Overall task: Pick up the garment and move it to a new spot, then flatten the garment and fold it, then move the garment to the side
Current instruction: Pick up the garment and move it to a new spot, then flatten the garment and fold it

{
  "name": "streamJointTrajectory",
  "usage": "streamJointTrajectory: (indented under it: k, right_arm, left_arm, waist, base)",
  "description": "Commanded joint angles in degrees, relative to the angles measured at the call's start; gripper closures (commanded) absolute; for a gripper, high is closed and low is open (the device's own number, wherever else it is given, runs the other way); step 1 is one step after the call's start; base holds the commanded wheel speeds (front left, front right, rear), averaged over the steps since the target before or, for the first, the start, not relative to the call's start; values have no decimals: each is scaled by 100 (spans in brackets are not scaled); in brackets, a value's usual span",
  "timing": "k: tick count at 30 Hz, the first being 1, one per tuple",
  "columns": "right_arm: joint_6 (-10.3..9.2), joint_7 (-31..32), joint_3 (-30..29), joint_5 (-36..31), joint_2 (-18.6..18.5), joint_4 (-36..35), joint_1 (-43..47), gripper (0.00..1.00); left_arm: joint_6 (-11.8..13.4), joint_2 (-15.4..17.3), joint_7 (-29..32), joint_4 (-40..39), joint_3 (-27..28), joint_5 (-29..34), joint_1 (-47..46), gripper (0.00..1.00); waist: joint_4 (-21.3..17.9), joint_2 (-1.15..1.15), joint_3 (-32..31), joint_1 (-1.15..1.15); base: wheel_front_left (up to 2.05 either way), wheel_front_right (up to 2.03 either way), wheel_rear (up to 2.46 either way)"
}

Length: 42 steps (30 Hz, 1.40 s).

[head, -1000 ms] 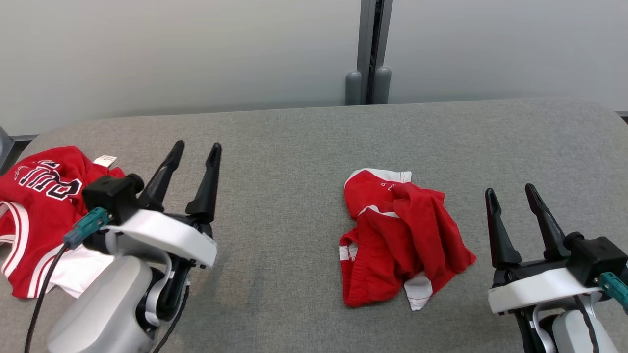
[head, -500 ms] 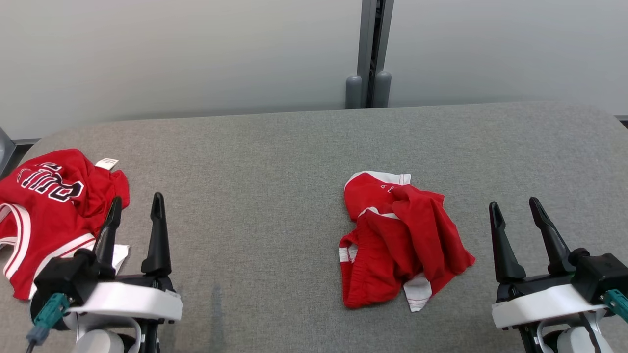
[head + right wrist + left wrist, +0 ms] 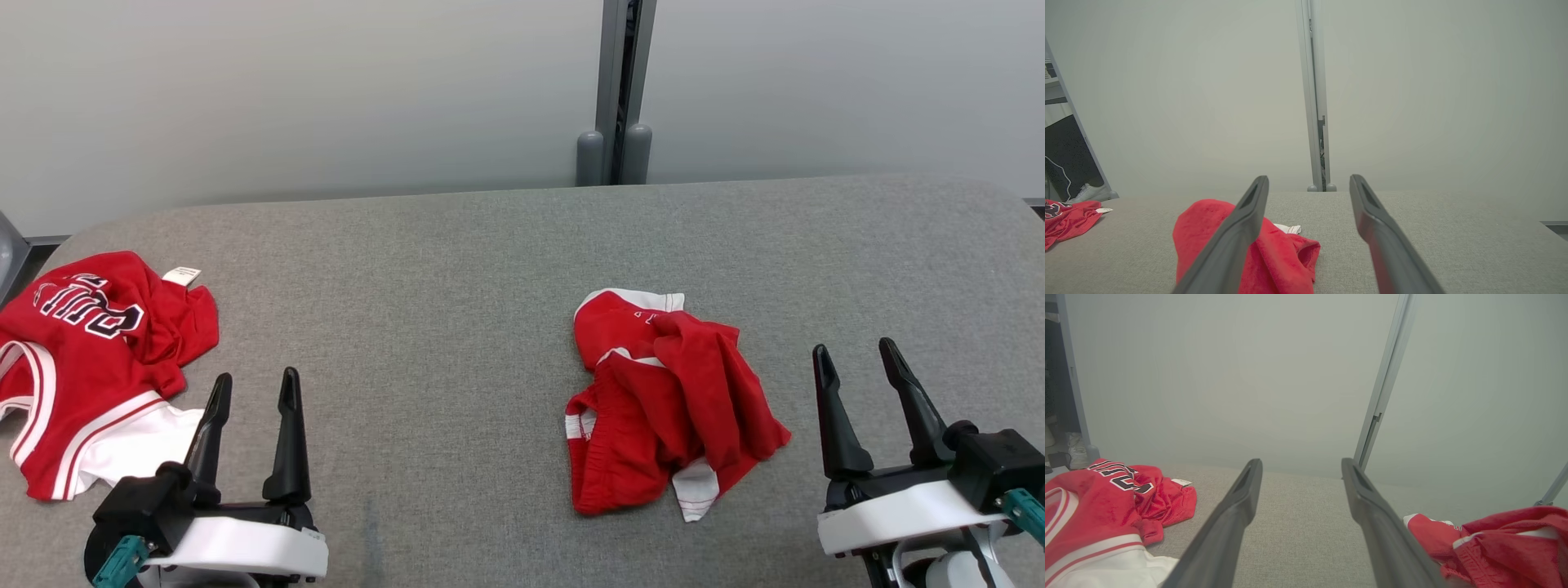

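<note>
A crumpled red garment with white trim lies right of the middle of the grey padded table. It also shows in the left wrist view and in the right wrist view. My right gripper stands open just right of it, apart from the cloth, with nothing between its fingers. My left gripper is open and empty at the lower left, far from this garment.
A second red piece, a jersey with dark lettering and white bands, lies rumpled at the table's left end, beside my left gripper. A grey wall and a vertical post stand behind the table's far edge.
My left gripper has drawn back and down toward the lower left, off the jersey, staying open. The right gripper has barely moved. The red garment lies as before.
</note>
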Motion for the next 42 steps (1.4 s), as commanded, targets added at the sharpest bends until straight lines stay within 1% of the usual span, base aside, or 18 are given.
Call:
streamJointTrajectory:
  k: [1,8,26,32,34,38,42]
  right_arm:
    - [13,-27,-12,21,-7,37,-36,0]
    - [13,-27,30,36,-17,82,-13,0]
    - [13,-27,103,36,-42,147,-42,0]
    - [13,-27,104,37,-36,151,-85,0]
    - [13,-26,86,43,-33,140,-90,0]
    - [13,-27,60,55,-31,137,-102,0]
    - [13,-27,46,59,-26,145,-154,0]
  left_arm:
    - [-64,-27,-13,24,72,64,56,0]
    - [-196,-168,-14,138,214,223,72,0]
    - [-394,-324,-14,309,356,429,93,0]
    - [-529,-354,49,513,101,510,-51,0]
    - [-613,-354,115,569,-23,524,-124,0]
    - [-891,-379,475,780,-326,422,-262,0]
    - [-1106,-424,1017,1060,-663,261,-472,0]
  waist:
    - [8,0,-18,0]
    - [19,0,-56,0]
    - [-61,0,-101,0]
    - [-108,0,-95,0]
    - [-133,0,-87,0]
    - [-220,0,-60,0]
    - [-333,0,-32,0]
  base:
    - [0,0,0]
    - [0,0,0]
    - [0,0,0]
    - [0,0,0]
    - [0,0,0]
    - [0,0,0]
    - [0,0,0]
